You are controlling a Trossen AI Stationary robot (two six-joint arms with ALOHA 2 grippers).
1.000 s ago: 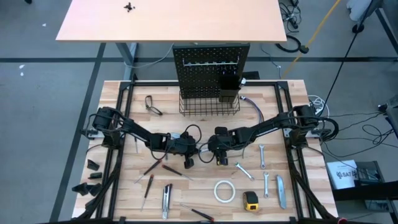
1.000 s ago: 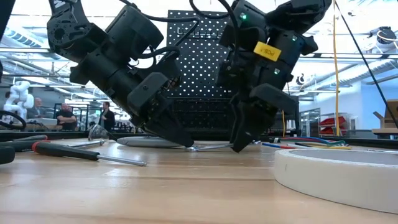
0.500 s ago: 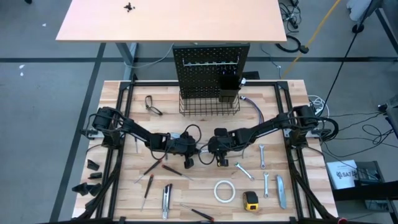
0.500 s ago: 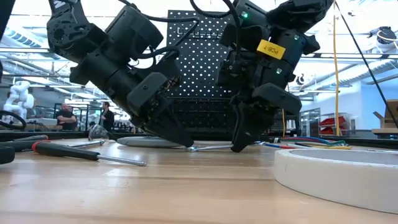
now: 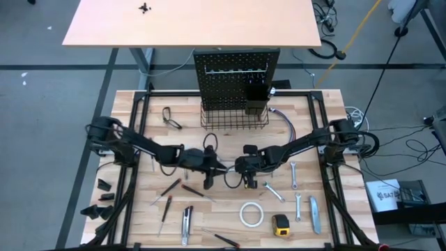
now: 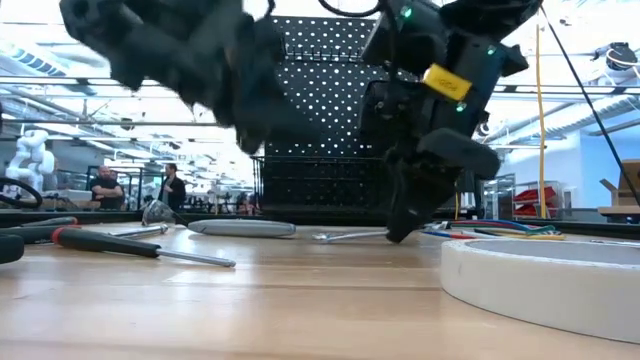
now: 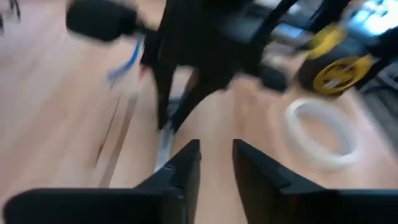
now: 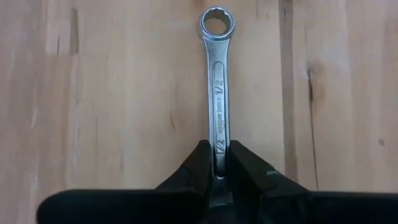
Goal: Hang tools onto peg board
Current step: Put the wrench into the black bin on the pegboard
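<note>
The left gripper (image 5: 211, 183) has lifted off the tabletop and drawn back from the wrench (image 8: 217, 93), its fingers (image 7: 186, 171) slightly parted and empty. The right gripper (image 8: 217, 163) clamps the wrench's shaft (stamped 1/2), which lies flat on the wooden table (image 5: 139, 209), well apart from the peg board (image 5: 233, 73).

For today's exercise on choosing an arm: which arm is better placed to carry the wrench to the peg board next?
The right. Its end effector is shut on the wrench, while the left end effector is open and holds nothing.
</note>
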